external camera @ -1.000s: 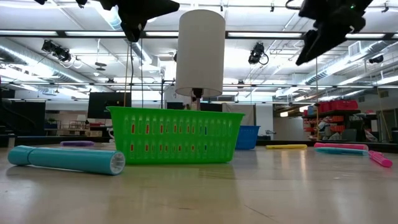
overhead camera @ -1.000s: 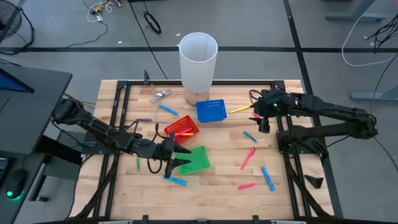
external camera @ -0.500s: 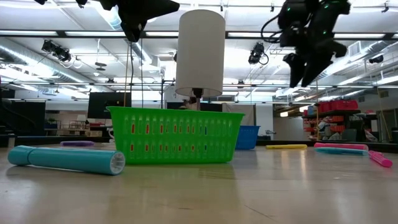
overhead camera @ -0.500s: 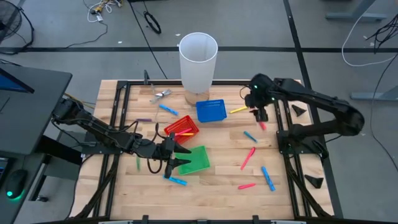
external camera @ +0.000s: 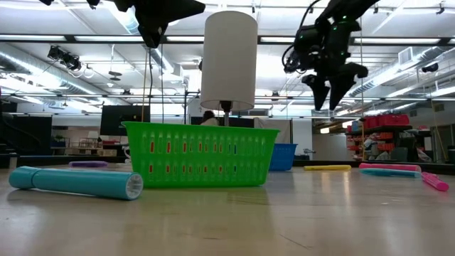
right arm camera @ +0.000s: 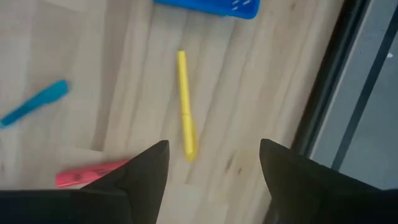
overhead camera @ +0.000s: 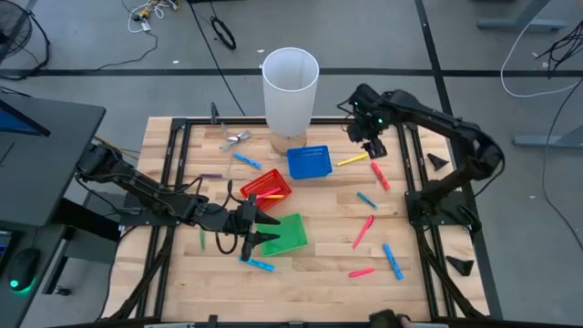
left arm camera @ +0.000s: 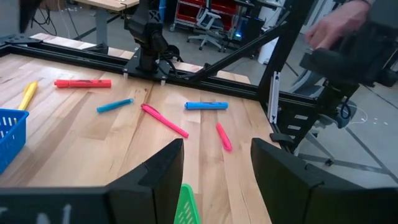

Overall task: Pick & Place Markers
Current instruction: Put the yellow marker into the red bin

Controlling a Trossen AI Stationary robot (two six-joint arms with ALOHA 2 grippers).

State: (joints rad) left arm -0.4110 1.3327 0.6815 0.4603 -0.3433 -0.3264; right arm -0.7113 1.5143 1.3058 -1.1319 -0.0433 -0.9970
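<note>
Red marker (right arm camera: 87, 175) partly cut off by right gripper (right arm camera: 211, 163); yellow marker (right arm camera: 185, 124) slim; jaws spread, empty; left gripper (left arm camera: 214, 168) spread too.

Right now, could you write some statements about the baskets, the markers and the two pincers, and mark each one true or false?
1. The right pincer is open above the yellow marker. True.
2. The red basket is empty. False: a yellow marker lies in it.
3. The left pincer hangs over the green basket and holds nothing. True.
4. The blue basket stands nearest the white cylinder. True.
5. The right pincer grips a pink marker. False: its fingers are apart and nothing is between them.
6. All markers are already in baskets. False: several, such as a pink marker, lie on the table.
</note>
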